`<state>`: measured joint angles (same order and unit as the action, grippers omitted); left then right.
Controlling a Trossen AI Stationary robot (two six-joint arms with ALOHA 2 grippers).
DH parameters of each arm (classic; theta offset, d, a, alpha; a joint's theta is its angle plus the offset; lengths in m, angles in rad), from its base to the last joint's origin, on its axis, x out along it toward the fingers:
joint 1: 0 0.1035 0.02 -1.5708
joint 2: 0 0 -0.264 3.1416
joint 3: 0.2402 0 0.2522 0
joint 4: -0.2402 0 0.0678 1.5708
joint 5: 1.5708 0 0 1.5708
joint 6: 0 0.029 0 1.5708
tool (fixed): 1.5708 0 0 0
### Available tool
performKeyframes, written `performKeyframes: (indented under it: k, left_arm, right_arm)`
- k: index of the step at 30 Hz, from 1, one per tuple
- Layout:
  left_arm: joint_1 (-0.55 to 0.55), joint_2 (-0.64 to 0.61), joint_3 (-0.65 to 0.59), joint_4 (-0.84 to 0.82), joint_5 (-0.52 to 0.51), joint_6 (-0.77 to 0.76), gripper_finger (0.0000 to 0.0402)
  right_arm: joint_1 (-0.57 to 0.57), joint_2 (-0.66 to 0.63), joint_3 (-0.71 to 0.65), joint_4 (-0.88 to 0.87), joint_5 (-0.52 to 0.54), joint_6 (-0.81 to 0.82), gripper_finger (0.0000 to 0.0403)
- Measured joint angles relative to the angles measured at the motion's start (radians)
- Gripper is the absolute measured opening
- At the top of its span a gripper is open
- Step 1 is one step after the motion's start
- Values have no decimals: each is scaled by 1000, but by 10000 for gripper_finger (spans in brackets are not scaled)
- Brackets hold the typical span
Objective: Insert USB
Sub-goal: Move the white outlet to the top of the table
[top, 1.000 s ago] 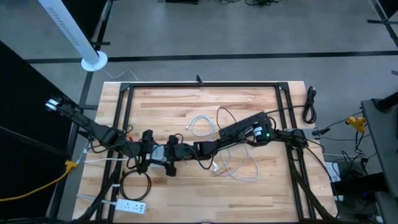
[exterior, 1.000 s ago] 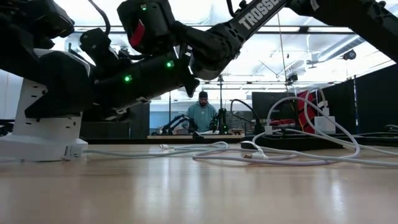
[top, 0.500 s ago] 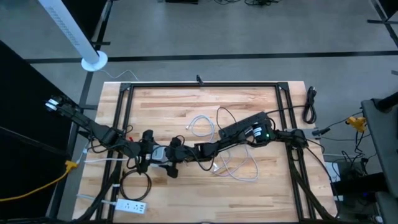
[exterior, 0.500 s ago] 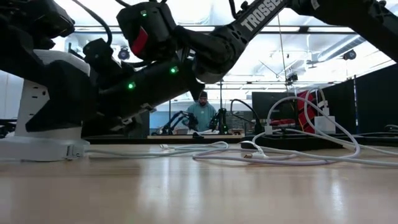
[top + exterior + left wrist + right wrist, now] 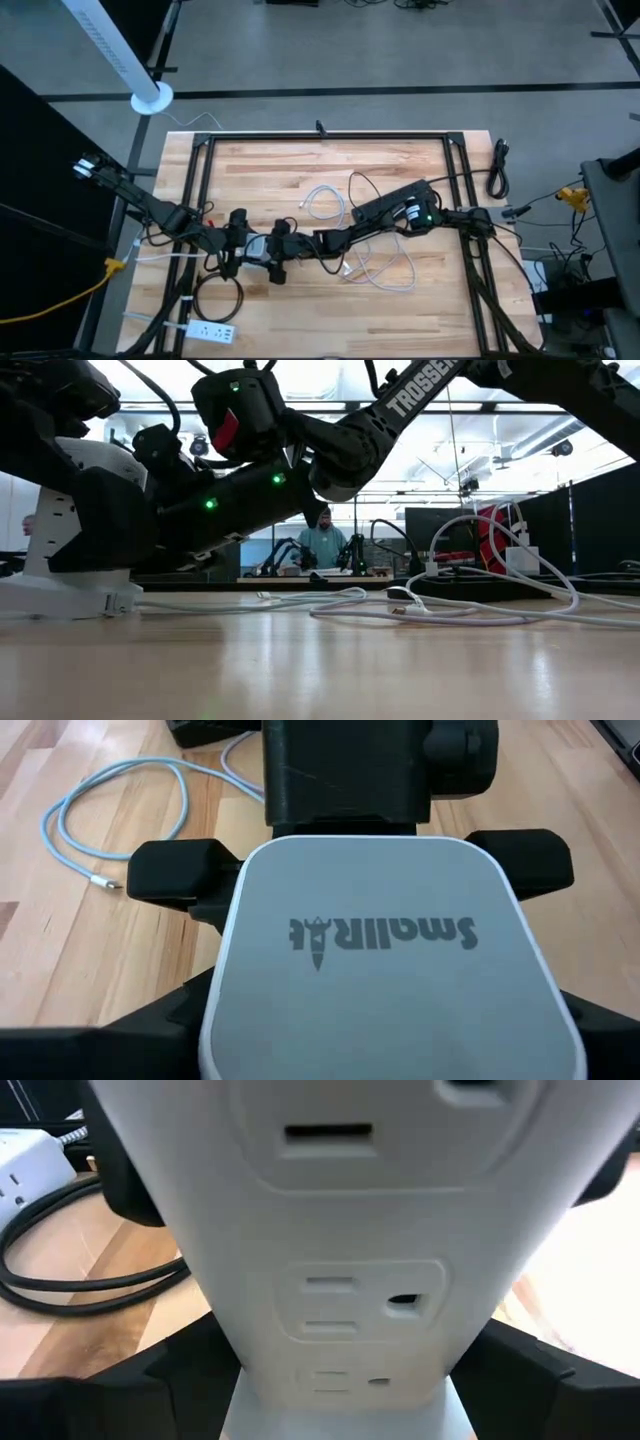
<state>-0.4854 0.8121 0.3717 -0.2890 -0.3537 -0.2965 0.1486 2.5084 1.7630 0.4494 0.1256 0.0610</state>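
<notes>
A white charger block (image 5: 259,247) with a grey logo top (image 5: 390,950) stands upright in the table's near-left part, base (image 5: 60,600) on the wood. Its port face (image 5: 350,1230) is turned toward the right arm. My left gripper (image 5: 245,248) comes at it from the left and my right gripper (image 5: 290,243) from the right. Only the left is shut on it. A white USB cable (image 5: 330,200) lies loose on the table beyond them, its plug end (image 5: 100,880) free. My left gripper pinches the charger block between its two fingers, on two opposite side walls near the top (image 5: 225,1020), coming in at a downward slant from the table's left. The block stays upright on its base. My right gripper has its fingers (image 5: 175,875) beside the same two walls at the port-face end (image 5: 250,870). It comes in level from the table's right, facing the left gripper.
A second white cable (image 5: 385,265) lies coiled right of the grippers. Behind it is a black power strip (image 5: 395,203). A black cable loop (image 5: 215,295) and a white power strip (image 5: 205,330) lie near the near-left edge. A person (image 5: 325,545) stands far behind the table.
My right gripper has moved a little toward the table's right. The block has tipped very slightly where it stands.
</notes>
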Motion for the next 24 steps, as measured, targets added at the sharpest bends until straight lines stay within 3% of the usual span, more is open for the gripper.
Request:
performKeyframes:
  k: [4, 13, 24]
  left_arm:
    - [0, -3, 3, -10, -1, 0, 277]
    - [1, -37, 70, -218, -9, 12, 277]
    - [32, -59, 72, -323, -183, -90, 277]
  right_arm:
    - [-1, 0, 0, -2, -7, -1, 292]
    - [-24, 0, 35, -53, -20, -24, 292]
    - [-120, 0, 84, -116, -144, -92, 292]
